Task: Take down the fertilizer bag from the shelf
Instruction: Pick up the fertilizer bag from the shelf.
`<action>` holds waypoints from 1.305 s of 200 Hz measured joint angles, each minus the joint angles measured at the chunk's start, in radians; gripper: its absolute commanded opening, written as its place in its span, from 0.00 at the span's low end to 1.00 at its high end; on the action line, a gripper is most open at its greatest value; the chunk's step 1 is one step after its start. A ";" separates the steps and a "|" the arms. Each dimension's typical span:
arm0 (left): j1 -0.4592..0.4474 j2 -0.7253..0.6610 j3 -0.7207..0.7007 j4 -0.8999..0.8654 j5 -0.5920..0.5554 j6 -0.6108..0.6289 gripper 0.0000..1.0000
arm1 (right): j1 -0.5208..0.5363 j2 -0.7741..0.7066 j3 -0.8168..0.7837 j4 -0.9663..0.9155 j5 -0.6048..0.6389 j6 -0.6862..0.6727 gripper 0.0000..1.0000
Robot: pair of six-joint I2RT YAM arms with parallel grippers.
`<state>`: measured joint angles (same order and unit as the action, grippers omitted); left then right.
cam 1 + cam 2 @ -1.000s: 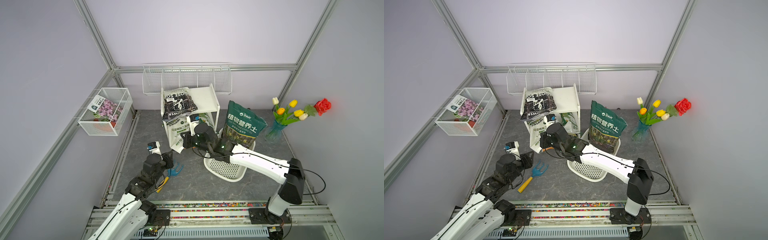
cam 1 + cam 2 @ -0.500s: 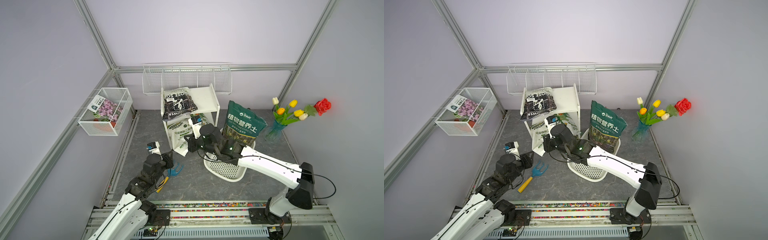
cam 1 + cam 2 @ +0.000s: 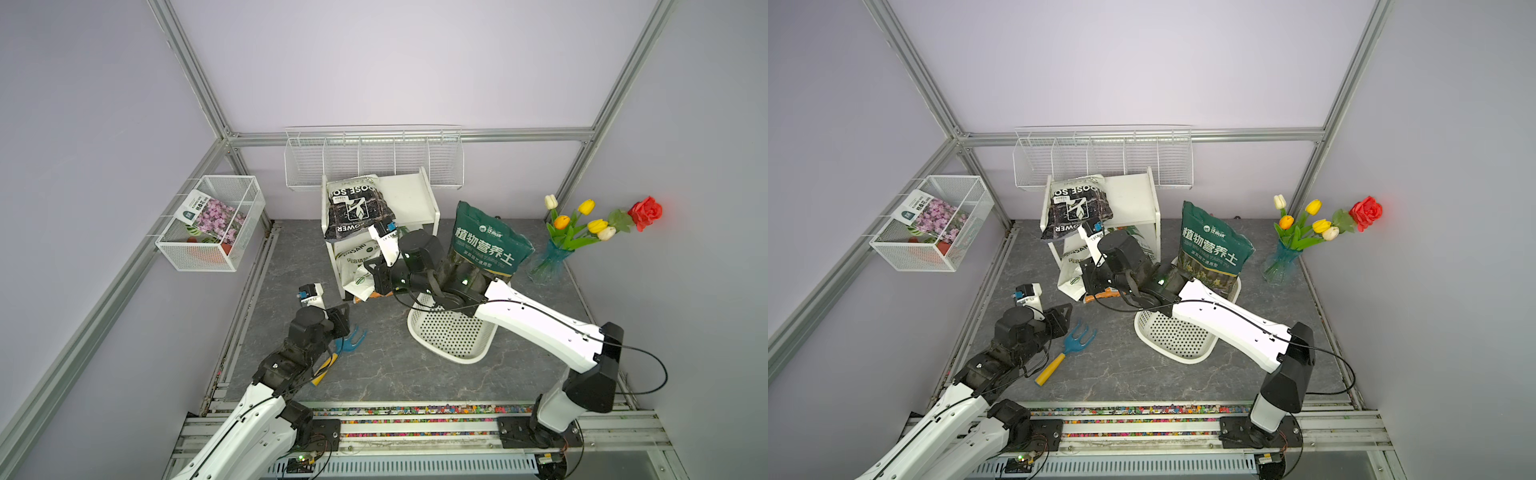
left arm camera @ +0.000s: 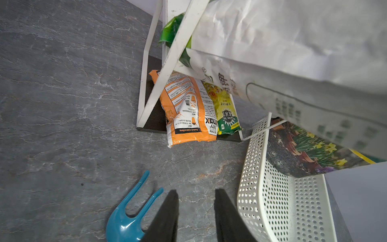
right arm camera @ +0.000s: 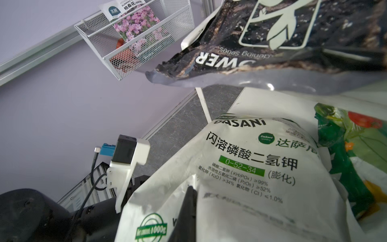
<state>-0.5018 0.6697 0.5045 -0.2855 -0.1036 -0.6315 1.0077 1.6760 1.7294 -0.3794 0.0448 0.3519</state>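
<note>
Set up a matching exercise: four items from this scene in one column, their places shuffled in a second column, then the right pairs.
Things
1. black soil bag
2. white fertilizer bag
3. green soil bag
4. blue hand rake

Places
A. standing in the perforated basket
B. lying on the floor
C. on the top tier of the shelf
D. pinched in the right gripper, at the middle tier

Pairs: 1-C, 2-D, 3-A, 4-B
</note>
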 measured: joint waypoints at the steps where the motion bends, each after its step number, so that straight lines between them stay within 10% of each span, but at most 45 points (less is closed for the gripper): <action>1: 0.000 0.000 0.000 0.000 0.000 0.000 0.34 | 0.000 0.002 0.002 -0.003 -0.002 -0.002 0.00; 261: 0.000 -0.055 -0.021 -0.011 -0.057 -0.008 0.32 | 0.095 -0.016 0.066 -0.079 -0.021 -0.100 0.00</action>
<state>-0.5022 0.6147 0.4831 -0.2966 -0.1604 -0.6392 1.1027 1.6596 1.7954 -0.4587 0.0242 0.2516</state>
